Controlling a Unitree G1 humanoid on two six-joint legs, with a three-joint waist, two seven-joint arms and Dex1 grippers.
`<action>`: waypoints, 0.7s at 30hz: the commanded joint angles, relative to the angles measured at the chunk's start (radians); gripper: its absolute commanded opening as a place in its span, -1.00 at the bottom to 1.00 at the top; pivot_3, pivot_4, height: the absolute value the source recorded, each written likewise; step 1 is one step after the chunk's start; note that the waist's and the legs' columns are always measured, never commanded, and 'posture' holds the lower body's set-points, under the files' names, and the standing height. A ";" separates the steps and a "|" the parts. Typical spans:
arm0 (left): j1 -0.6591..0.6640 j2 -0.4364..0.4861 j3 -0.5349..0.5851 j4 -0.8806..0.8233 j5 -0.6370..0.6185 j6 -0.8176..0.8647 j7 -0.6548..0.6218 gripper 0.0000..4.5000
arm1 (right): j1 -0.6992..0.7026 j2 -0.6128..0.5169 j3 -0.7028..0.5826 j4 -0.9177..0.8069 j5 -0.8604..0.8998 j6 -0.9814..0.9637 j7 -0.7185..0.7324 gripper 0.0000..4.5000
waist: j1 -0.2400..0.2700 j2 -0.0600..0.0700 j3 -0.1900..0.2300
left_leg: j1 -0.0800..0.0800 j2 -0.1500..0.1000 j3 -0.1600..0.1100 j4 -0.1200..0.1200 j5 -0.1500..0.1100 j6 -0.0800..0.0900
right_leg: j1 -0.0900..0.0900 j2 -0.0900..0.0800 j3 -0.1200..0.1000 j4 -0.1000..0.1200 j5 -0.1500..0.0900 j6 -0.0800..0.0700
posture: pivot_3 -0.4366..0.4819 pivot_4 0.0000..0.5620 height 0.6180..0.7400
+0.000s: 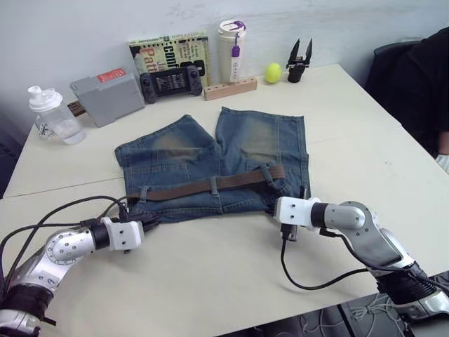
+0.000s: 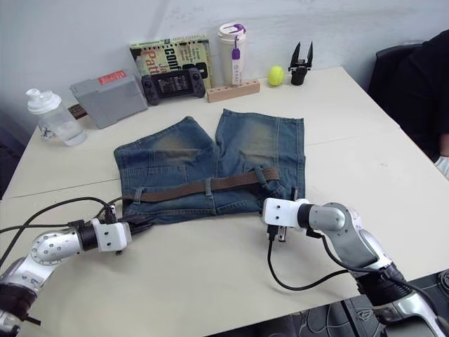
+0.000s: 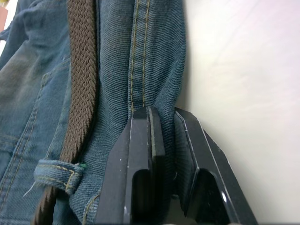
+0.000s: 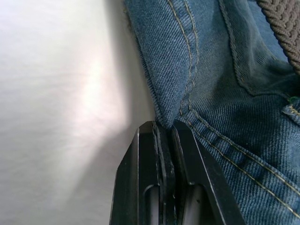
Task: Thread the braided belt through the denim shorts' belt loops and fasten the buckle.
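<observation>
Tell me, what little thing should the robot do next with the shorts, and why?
Probably pull the waistband gently taut and flat. Both tools are pinching the denim shorts at the waistband's two ends: the left tool and the right tool. The braided belt already lies through the belt loops, but no fastened buckle is visible, so a straight waistband may help that step.

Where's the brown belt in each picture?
Left eye view: the belt lies across the shorts, through the loops.
Right eye view: same place.
Left wrist view: it runs along the denim beside the left hand.
Right wrist view: just a bit at the corner.
Shared landmark: the shorts' stitched waistband.
</observation>
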 commanded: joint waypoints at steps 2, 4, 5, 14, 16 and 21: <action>0.108 -0.042 -0.053 -0.035 0.057 0.092 -0.048 -0.63 | -0.006 -0.033 -0.014 0.113 -0.057 -0.029 -0.033 -0.84 | 0.001 0.000 0.000 | 0.000 -0.001 0.000 0.002 -0.001 0.002 | 0.001 -0.001 0.000 -0.001 0.001 0.001 | -0.05 -0.47 0.68; 0.117 -0.046 -0.038 -0.050 0.065 0.107 -0.046 -0.37 | -0.015 -0.032 -0.013 0.130 -0.052 -0.046 -0.031 -0.52 | 0.003 0.000 0.000 | 0.000 -0.001 0.000 0.004 -0.002 0.003 | 0.002 -0.002 0.000 -0.002 0.001 0.001 | -0.05 -0.47 0.68; 0.122 -0.048 -0.027 -0.058 0.053 0.112 -0.051 -0.14 | -0.021 -0.029 -0.015 0.137 -0.044 -0.049 -0.028 -0.25 | 0.003 -0.001 -0.001 | 0.000 -0.001 0.000 0.006 -0.003 0.003 | 0.002 -0.002 0.000 -0.002 0.001 0.001 | -0.05 -0.47 0.68; 0.291 0.082 0.151 -0.364 -0.169 0.257 -0.170 0.64 | -0.113 -0.077 -0.226 0.058 0.330 0.286 0.194 0.99 | 0.007 -0.003 0.005 | -0.006 0.002 -0.001 0.008 -0.006 0.002 | -0.007 -0.002 0.001 -0.001 0.001 0.001 | -0.05 -0.47 0.68; 0.345 0.109 0.198 -0.474 -0.244 0.335 -0.194 0.64 | -0.160 -0.101 -0.277 0.059 0.430 0.400 0.255 0.99 | 0.009 -0.002 0.011 | -0.014 0.002 0.000 0.010 -0.007 0.003 | -0.014 -0.001 0.001 0.000 0.001 0.001 | -0.05 -0.47 0.68; 0.445 0.133 0.330 -0.653 -0.446 0.544 -0.258 0.64 | -0.384 -0.085 -0.359 0.203 0.577 0.673 0.256 0.99 | 0.013 -0.014 0.030 | -0.025 -0.002 0.003 0.015 -0.006 0.001 | -0.027 0.002 -0.001 0.004 0.001 0.001 | -0.05 -0.47 0.68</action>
